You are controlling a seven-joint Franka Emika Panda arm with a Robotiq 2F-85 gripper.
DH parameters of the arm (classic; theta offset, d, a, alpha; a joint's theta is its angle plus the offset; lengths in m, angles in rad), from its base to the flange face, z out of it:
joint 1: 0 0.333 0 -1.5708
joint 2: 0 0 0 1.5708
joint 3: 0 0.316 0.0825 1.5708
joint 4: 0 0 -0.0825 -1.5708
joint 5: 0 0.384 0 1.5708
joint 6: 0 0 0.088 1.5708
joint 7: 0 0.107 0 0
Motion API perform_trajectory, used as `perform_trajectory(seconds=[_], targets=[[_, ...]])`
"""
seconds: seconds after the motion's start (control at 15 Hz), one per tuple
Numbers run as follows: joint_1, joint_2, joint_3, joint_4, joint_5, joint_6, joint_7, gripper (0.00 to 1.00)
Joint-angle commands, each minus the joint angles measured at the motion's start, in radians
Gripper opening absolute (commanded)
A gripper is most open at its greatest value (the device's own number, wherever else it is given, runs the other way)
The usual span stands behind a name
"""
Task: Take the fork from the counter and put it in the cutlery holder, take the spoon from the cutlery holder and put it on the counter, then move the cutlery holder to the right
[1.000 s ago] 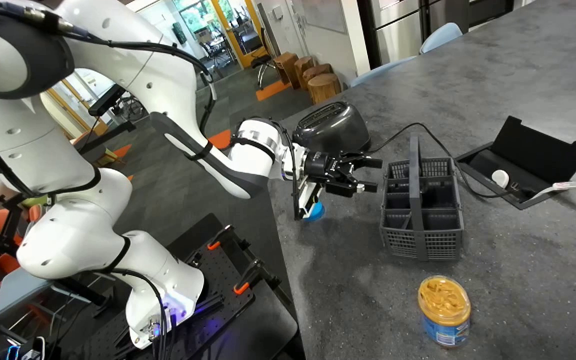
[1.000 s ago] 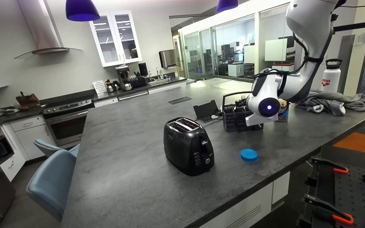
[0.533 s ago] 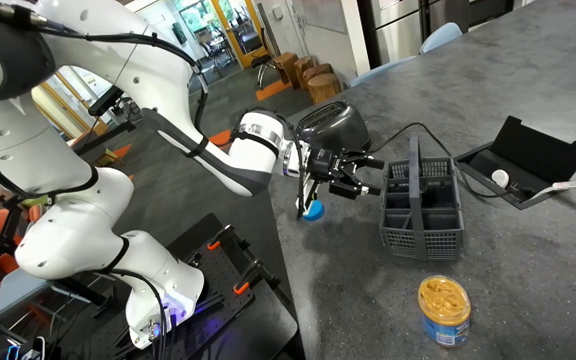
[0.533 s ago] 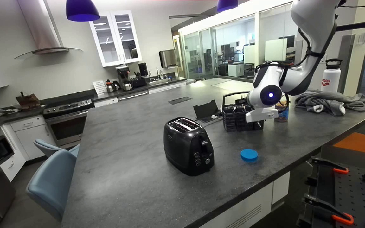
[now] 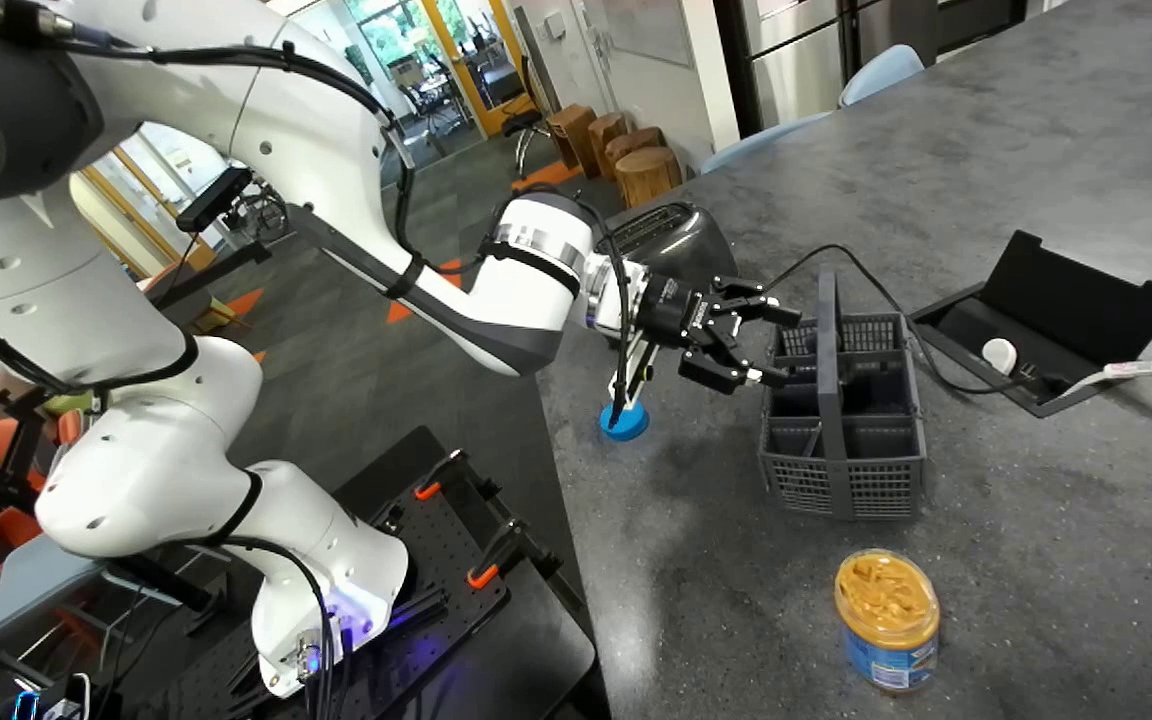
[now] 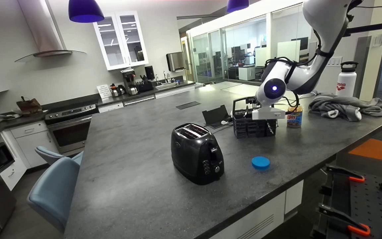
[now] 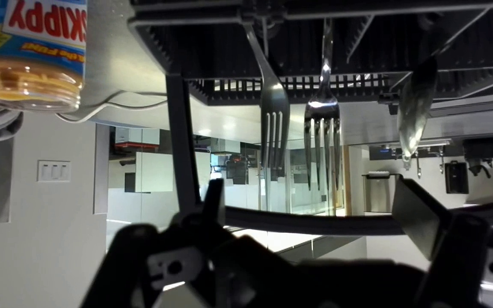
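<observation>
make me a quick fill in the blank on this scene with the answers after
The cutlery holder shows ____ forks in the wrist view.
The spoon there has its bowl end pointing ____, not down.
The round lid on the counter is ____ in colour.
The gripper is ____, not shut.
Missing words: two; up; blue; open

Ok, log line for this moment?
tool: open, nothing held, near dark grey rectangular plastic cutlery holder; in holder: two silver metal forks, silver metal spoon; spoon: not yet out
</observation>
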Motion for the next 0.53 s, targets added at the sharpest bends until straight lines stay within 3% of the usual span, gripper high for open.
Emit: perform_trajectory(seconds=[0.0,0.2,0.47], targets=[[0.152,0.004,-0.142,0.036,0.062,0.039,-0.008,1.00],[0.238,0.013,-0.212,0.053,0.106,0.041,-0.016,1.00],[0.297,0.039,-0.253,0.081,0.147,0.039,-0.029,1.00]])
